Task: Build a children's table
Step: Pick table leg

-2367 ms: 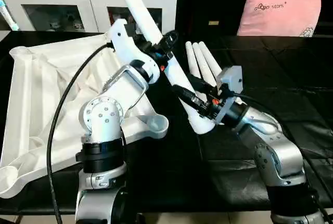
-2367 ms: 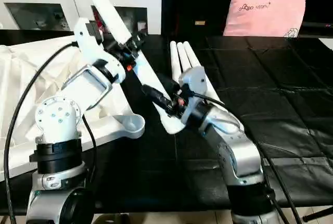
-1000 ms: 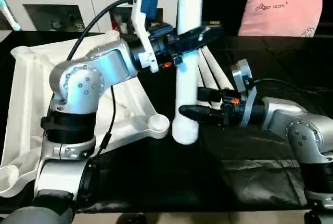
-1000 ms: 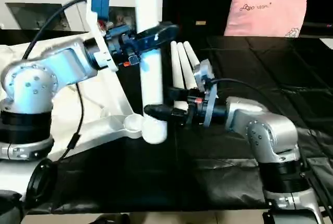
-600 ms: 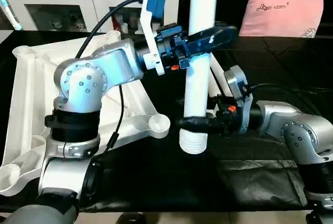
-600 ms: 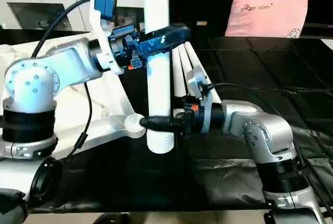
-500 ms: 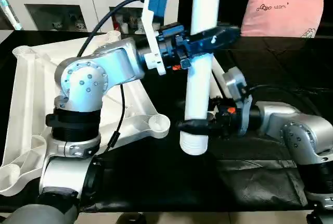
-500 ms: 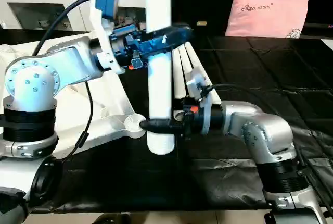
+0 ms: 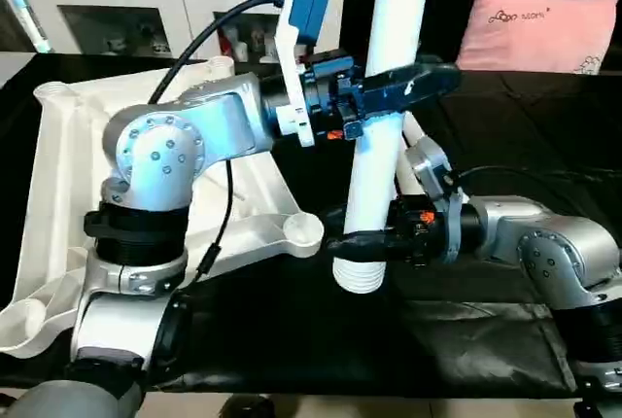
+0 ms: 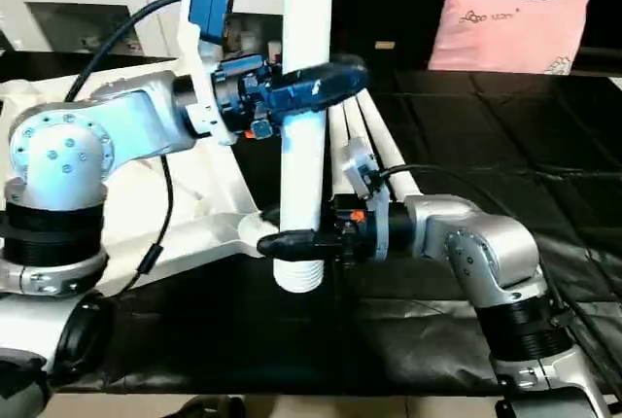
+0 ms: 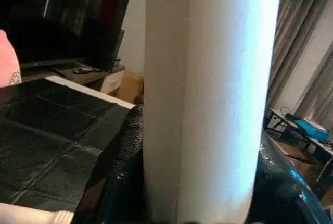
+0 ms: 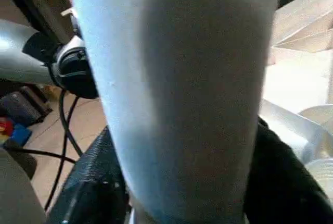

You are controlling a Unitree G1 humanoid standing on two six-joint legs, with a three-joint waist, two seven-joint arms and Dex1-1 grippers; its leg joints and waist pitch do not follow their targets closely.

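Leg (image 9: 384,136) upright, L gripper (image 9: 394,87) clamped mid-shaft, R gripper (image 9: 362,240) clamped near ribbed end, beside tabletop (image 9: 58,175).

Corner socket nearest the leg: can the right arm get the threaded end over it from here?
Probably yes. The leg hangs upright in both grippers, left gripper and right gripper, its threaded end just beside the corner socket, nothing between.

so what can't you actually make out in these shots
- Upright table leg: its upper end is cut off by the top edge in both eye views.
- Spare legs lying behind: mostly hidden by the upright leg and the right arm.
- Tabletop: its middle is covered by the left arm; its left part runs off the edge.
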